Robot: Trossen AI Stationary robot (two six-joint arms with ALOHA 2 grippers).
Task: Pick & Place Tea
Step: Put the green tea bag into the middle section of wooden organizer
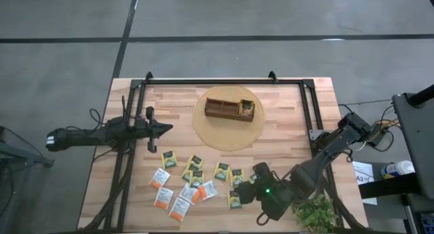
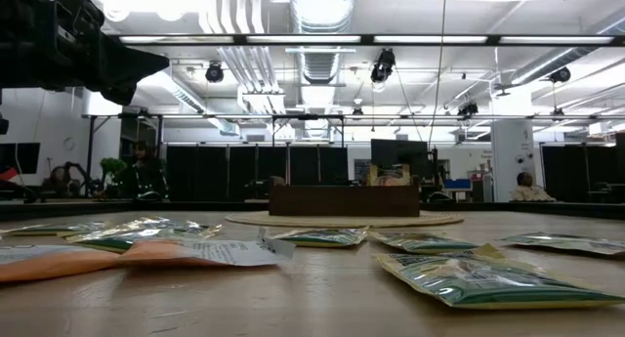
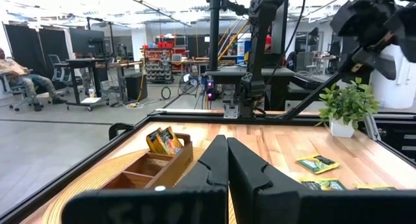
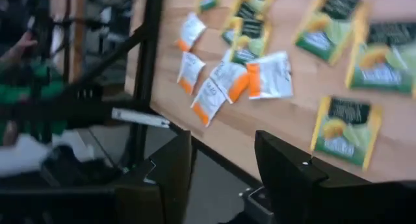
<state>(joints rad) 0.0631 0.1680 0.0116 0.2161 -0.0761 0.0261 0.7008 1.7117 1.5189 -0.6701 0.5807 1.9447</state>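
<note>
Several tea packets (image 1: 193, 183) lie flat and scattered on the near part of the wooden table; some are white-and-orange (image 4: 231, 78), some yellow-green (image 4: 341, 130). A few yellow-green packets (image 1: 247, 106) stand in the right compartment of the brown wooden tray (image 1: 224, 109). The tray rests on a round mat at the far middle. My right gripper (image 4: 224, 178) hovers open above the right end of the scattered packets (image 1: 252, 192), with nothing between its fingers. My left gripper (image 3: 227, 165) is shut, level and clear of everything, at the table's left (image 1: 166, 129).
A small potted plant (image 1: 315, 212) stands at the near right corner, beside my right arm. A black metal frame (image 1: 224, 80) runs along the far edge and down both sides of the table. Bare wood lies between the mat and the packets.
</note>
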